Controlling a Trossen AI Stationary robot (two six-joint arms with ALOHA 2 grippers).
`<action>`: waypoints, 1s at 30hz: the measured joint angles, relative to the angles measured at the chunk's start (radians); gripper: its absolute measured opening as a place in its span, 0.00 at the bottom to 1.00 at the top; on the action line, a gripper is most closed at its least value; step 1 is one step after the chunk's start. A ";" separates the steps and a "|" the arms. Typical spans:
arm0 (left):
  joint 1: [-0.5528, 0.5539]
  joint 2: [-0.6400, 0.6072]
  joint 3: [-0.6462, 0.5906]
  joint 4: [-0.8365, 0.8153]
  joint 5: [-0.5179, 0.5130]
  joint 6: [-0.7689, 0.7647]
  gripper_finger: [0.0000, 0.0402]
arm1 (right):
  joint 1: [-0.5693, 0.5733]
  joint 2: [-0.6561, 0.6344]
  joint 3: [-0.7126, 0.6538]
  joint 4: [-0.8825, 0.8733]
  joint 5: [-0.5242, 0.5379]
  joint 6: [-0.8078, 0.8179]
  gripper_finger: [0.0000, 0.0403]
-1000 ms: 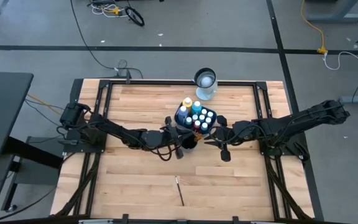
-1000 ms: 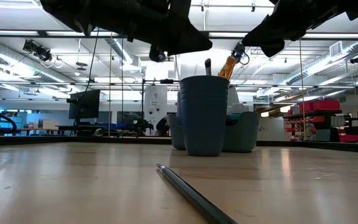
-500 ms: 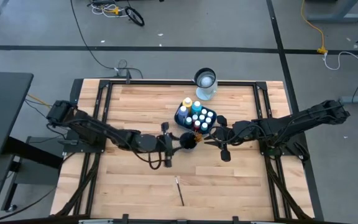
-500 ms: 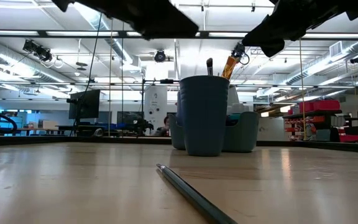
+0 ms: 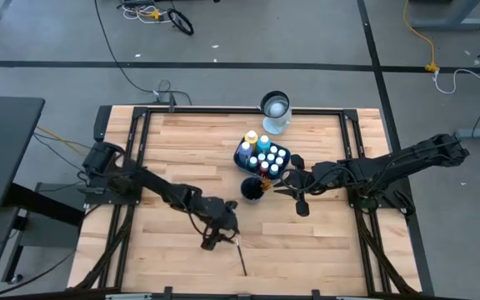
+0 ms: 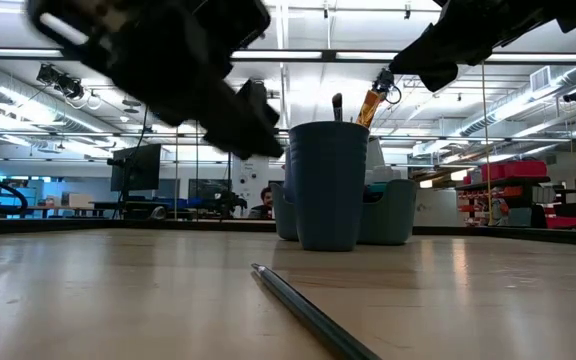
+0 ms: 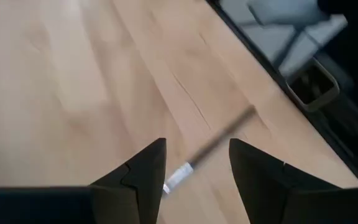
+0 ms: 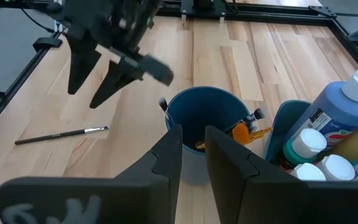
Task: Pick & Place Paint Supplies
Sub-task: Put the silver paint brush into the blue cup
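I count one loose brush [image 5: 241, 255] lying flat on the table [image 5: 173, 142], near the front edge. In the blue cup [image 5: 253, 188] I can make out two brush tips from the low view, plus an orange handle seen in the right wrist view; I cannot tell whether more are inside. Just behind the cup sits the blue caddy [image 5: 242, 155] with roughly eight small capped bottles [image 5: 272, 157] showing from above, the exact count unclear, and one taller yellow bottle [image 5: 251, 138]. One glass jar [image 5: 276, 109] stands at the far edge, close behind the caddy.

My left arm reaches from the left edge diagonally across the table, bent down toward the front. Its pincer [image 5: 217, 237] hangs just above the loose brush; in its wrist view the two fingers [image 7: 143, 175] stand apart with the brush's metal ferrule between them, nothing gripped.

My right arm stretches in from the right edge, level. Its pincer [image 5: 294, 192] sits beside the cup, fingers [image 8: 169, 157] a narrow gap apart, holding nothing.
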 joint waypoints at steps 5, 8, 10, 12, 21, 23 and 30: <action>-0.004 0.067 0.000 0.015 0.026 0.042 0.45 | 0.000 0.000 0.000 0.003 0.000 0.000 0.18; -0.003 0.111 0.000 0.019 0.024 0.065 0.45 | 0.000 0.000 0.000 0.005 0.000 0.000 0.18; -0.003 0.147 0.000 0.035 0.025 0.075 0.45 | 0.000 0.000 0.000 0.006 0.000 0.000 0.18; -0.003 0.173 -0.001 0.042 0.025 0.087 0.44 | 0.000 0.000 0.000 0.006 0.000 0.000 0.18; -0.003 0.203 0.002 0.073 -0.069 0.166 0.42 | 0.000 0.000 0.000 0.014 0.000 0.010 0.18; -0.003 0.204 0.001 0.083 -0.071 0.175 0.39 | 0.000 0.000 0.000 0.015 0.000 0.010 0.18; -0.003 0.205 0.000 0.092 -0.090 0.184 0.30 | 0.000 0.000 0.000 0.015 0.000 0.010 0.18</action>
